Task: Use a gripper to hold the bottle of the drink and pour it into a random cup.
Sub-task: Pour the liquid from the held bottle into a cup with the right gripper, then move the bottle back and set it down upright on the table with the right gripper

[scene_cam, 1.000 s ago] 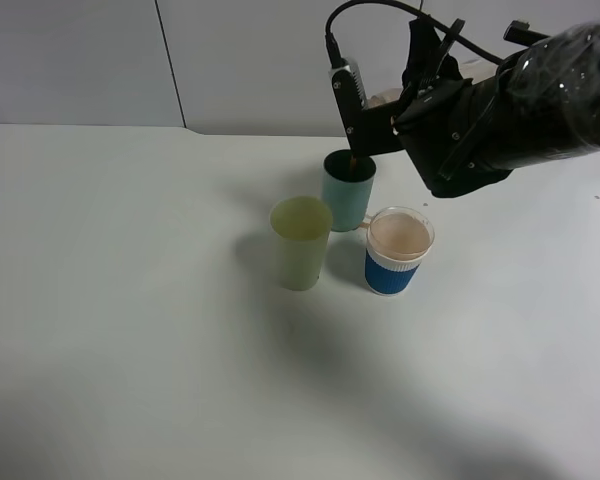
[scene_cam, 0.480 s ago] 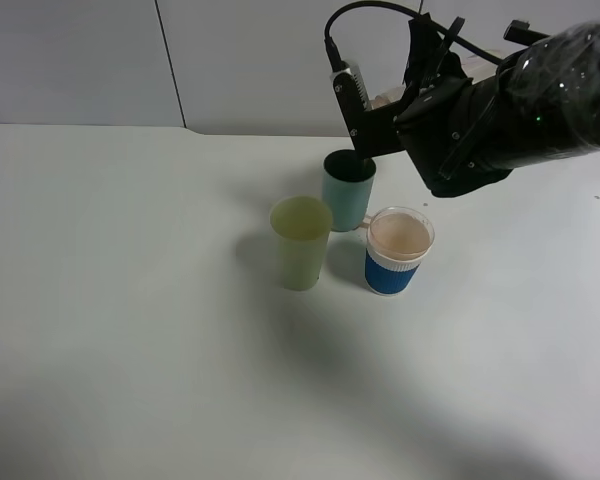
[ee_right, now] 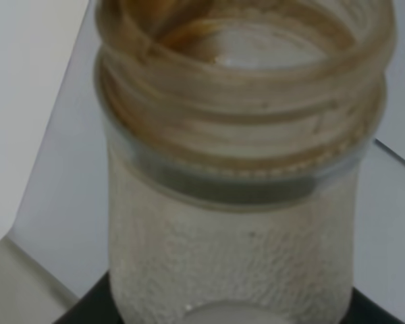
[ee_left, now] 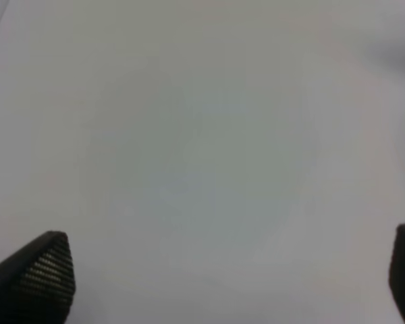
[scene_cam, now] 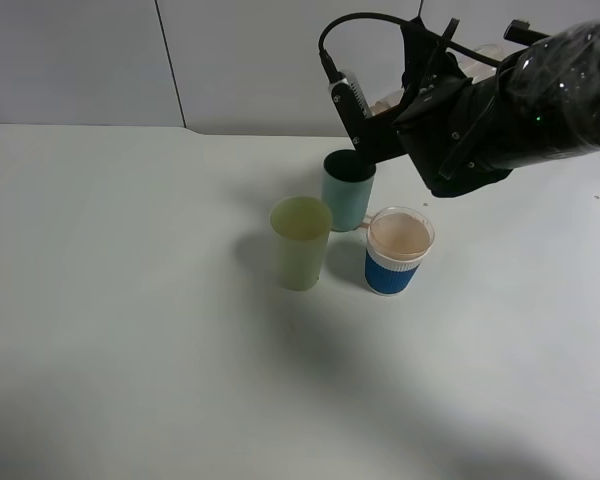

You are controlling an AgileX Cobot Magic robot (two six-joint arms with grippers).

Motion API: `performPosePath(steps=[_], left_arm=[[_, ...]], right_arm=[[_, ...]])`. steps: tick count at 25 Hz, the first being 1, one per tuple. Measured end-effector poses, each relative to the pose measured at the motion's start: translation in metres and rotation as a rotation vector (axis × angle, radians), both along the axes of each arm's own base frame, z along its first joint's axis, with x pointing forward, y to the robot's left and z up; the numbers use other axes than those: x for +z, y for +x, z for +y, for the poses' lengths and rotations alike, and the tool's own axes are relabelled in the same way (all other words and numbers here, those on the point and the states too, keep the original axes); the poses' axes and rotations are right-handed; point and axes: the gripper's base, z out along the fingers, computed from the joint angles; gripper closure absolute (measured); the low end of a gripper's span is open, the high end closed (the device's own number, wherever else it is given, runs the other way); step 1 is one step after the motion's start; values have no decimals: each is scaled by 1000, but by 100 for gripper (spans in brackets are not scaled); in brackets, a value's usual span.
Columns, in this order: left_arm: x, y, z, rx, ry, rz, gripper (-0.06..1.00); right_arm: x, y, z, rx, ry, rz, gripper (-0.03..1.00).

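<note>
The right end effector (scene_cam: pixel 365 122) pinches the bottle (ee_right: pixel 236 202) just above the teal cup (scene_cam: pixel 347 195) near the bench's (scene_cam: pixel 130 350) far edge, probably so that the drink (scene_cam: pixel 349 166), dark inside the cup, lands there. The left end effector (ee_left: pixel 226 273) hangs spread and empty.

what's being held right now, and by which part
The right gripper holds the bottle by its body, below the neck. The left gripper holds nothing.
</note>
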Motion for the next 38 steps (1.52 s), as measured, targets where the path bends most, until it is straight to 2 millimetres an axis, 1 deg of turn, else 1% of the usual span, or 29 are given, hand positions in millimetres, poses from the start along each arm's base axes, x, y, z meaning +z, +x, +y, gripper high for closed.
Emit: performPosePath(steps=[10,14,17,22,24,27,28,31,34,38], left_arm=[[0,0,0,0,0,0,2],[0,0,0,0,0,0,2],[0,0,0,0,0,0,2],[0,0,0,0,0,0,2],[0,0,0,0,0,0,2],[0,0,0,0,0,0,2],[0,0,0,0,0,0,2],[0,0,0,0,0,0,2],[0,0,0,0,0,0,2],[0,0,0,0,0,0,2]], right_arm=[[0,0,1,20,-35,15,61],[-1,0,1,10,1,8,61],[-1,0,1,-40,134,-27,61],[0,0,-1,-179,458,-130,61],[1,-1,-3,-244,557,-169,61],[6,-3,-7,-324,696,-214,61],[10,-5,-8,-344,741,-227,61],[29,-10,-13,-396,909,-289,61],[55,-20,-21,-445,1092,-344,61],[79,-32,-34,-509,1301,-329,61]])
